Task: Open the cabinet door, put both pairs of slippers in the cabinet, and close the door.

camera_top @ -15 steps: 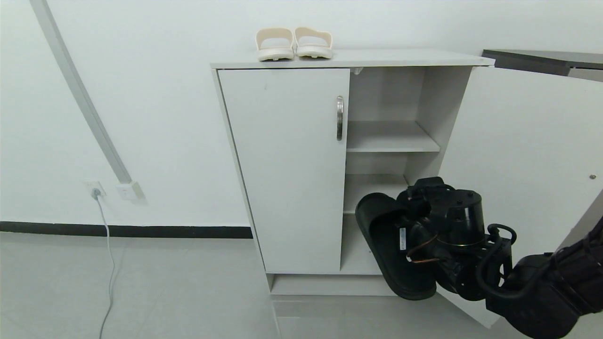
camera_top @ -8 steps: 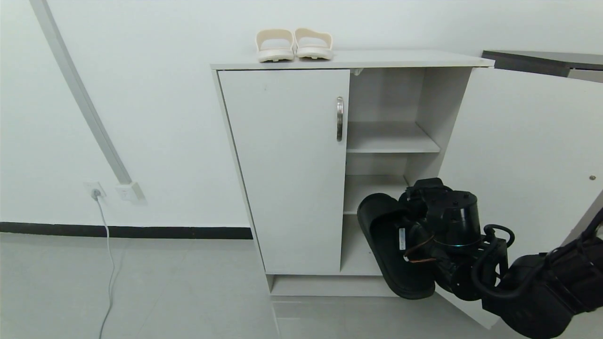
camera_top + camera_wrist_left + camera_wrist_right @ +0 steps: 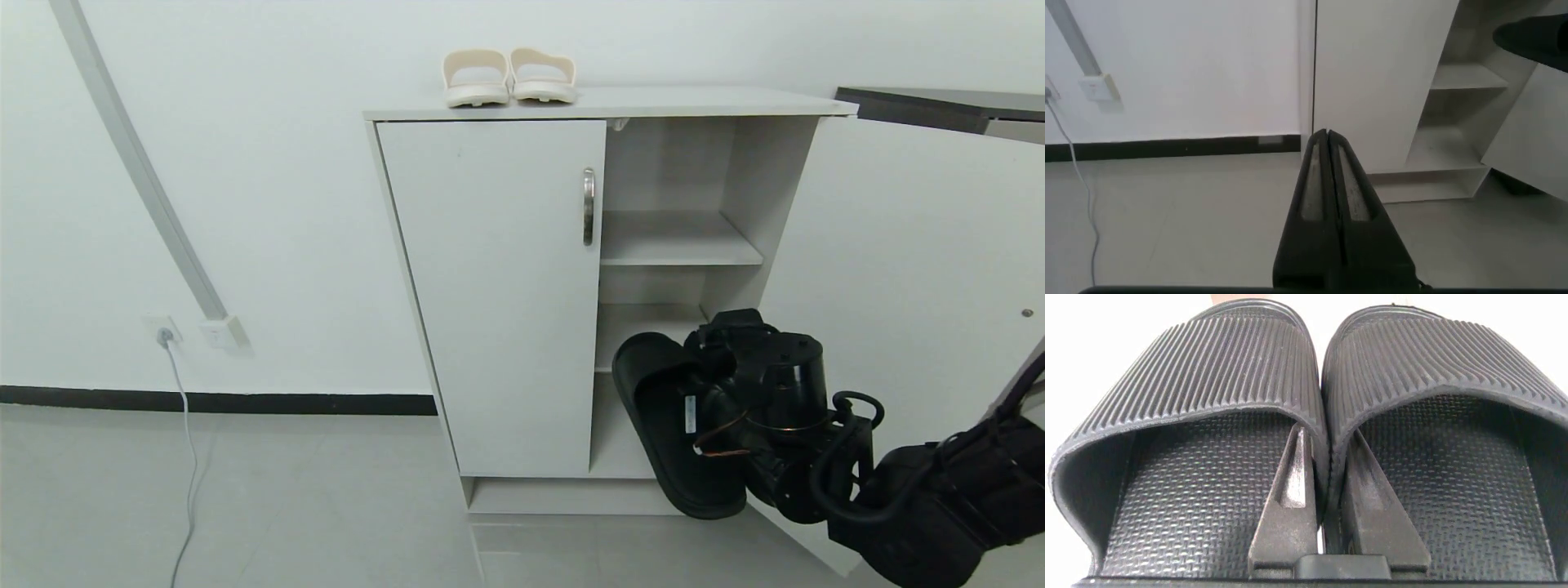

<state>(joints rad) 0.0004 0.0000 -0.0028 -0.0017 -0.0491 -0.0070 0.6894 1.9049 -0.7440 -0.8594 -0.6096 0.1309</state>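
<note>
The right gripper was clamped on the black slippers: one of its fingers sat inside each slipper, on the textured footbed, and the two inner side walls, pressed together, were pinched in the narrow gap between them. The ribbed straps arched over and just past the fingertips. From where I stood the pair hung on edge from the fingers, tilted, on their closed-door side, in front of the cabinet at the level of its lower shelf and bottom compartment. The open door stood on the far side of the fingers from the slippers. The beige slippers lay side by side on the cabinet top, well above the fingers, over the closed door. The left gripper had its fingers pressed together on nothing, above the floor, well apart from the cabinet.
</note>
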